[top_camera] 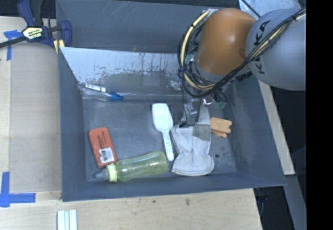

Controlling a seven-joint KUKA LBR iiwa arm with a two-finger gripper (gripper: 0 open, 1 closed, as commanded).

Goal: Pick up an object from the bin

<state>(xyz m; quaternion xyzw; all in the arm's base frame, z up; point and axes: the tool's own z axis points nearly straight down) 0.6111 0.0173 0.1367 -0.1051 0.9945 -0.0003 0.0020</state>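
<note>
Hanging low at the right side of the bin [70,135], the gripper [193,119] sits right over the crumpled white cloth [195,161], just beside the white plastic scoop [162,118] and a small orange piece [221,127], and whether it's spread or closed I cannot tell.
</note>
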